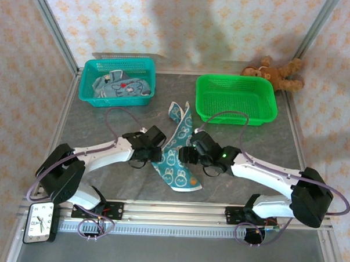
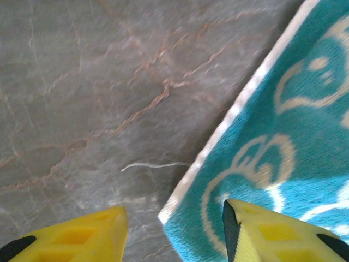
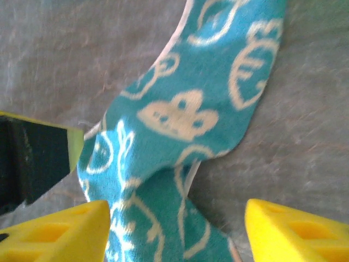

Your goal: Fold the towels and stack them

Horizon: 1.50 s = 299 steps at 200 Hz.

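Top external: I saw L gripper [image 1: 152, 155] & R gripper [image 1: 184, 155] flanking bunny towel [image 1: 176, 167]; both jaws apart, straddling cloth, unclamped.

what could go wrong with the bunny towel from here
The towel lies twisted, with one part doubled over itself between the open fingers of the right end effector; closing there may pinch both layers and set a crooked fold. The left end effector straddles the towel's white edge near a corner, one finger over bare table, so it may catch only the hem and slip.
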Each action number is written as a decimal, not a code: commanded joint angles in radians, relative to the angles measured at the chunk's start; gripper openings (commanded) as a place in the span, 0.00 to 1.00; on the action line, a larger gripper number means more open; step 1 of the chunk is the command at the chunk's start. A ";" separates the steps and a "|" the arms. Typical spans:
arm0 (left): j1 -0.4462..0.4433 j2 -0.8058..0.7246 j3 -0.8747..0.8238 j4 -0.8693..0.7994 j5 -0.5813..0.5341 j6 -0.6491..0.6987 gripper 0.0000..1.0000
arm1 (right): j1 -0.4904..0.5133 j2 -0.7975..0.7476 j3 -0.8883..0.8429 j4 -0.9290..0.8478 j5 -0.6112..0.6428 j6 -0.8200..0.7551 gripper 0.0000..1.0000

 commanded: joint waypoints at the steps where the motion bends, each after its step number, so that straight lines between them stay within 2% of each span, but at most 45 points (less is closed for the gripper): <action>1: 0.003 -0.009 -0.059 0.068 0.035 -0.053 0.48 | 0.033 0.042 -0.024 0.044 -0.015 0.022 0.58; 16: -0.001 0.006 -0.075 0.104 0.052 -0.066 0.41 | 0.043 0.077 -0.022 0.054 -0.019 0.025 0.47; 35: -0.010 0.027 -0.078 0.134 0.065 -0.071 0.37 | 0.048 0.110 -0.012 0.076 -0.025 0.028 0.45; 46: -0.014 0.036 -0.077 0.147 0.069 -0.074 0.32 | 0.048 0.128 -0.004 0.082 -0.027 0.028 0.36; 62: -0.016 0.035 -0.073 0.147 0.061 -0.082 0.13 | 0.049 0.149 0.011 0.080 -0.016 0.023 0.23; 69: -0.015 0.025 -0.069 0.142 0.055 -0.084 0.00 | 0.049 0.154 0.017 0.079 -0.010 0.021 0.17; 85: -0.016 -0.015 -0.046 0.101 0.024 -0.086 0.00 | 0.049 0.147 0.039 0.047 0.024 0.013 0.00; 135: -0.017 -0.196 0.120 -0.167 -0.159 -0.088 0.00 | 0.033 0.041 0.136 -0.104 0.207 -0.069 0.00; 161: -0.015 -0.197 0.202 -0.206 -0.193 -0.077 0.00 | -0.034 0.037 0.176 -0.112 0.192 -0.094 0.00; 190: -0.015 -0.073 0.289 -0.199 -0.197 -0.060 0.00 | -0.085 0.129 0.245 -0.111 0.181 -0.132 0.00; 232: 0.020 0.175 0.447 -0.231 -0.226 0.003 0.00 | -0.142 0.338 0.365 -0.111 0.154 -0.170 0.00; 244: 0.033 0.237 0.497 -0.249 -0.233 0.022 0.00 | -0.155 0.388 0.400 -0.119 0.158 -0.170 0.03; 269: 0.062 0.350 0.567 -0.231 -0.224 0.062 0.00 | -0.194 0.477 0.455 -0.135 0.150 -0.139 0.03; 275: 0.069 0.373 0.581 -0.227 -0.222 0.069 0.06 | -0.201 0.490 0.465 -0.139 0.154 -0.130 0.03; 283: 0.079 0.398 0.595 -0.219 -0.211 0.080 0.21 | -0.209 0.506 0.476 -0.146 0.160 -0.124 0.03; 292: 0.090 0.416 0.608 -0.217 -0.199 0.087 0.30 | -0.212 0.516 0.479 -0.145 0.162 -0.127 0.09; 299: 0.096 0.419 0.612 -0.217 -0.190 0.089 0.35 | -0.214 0.522 0.481 -0.142 0.159 -0.127 0.10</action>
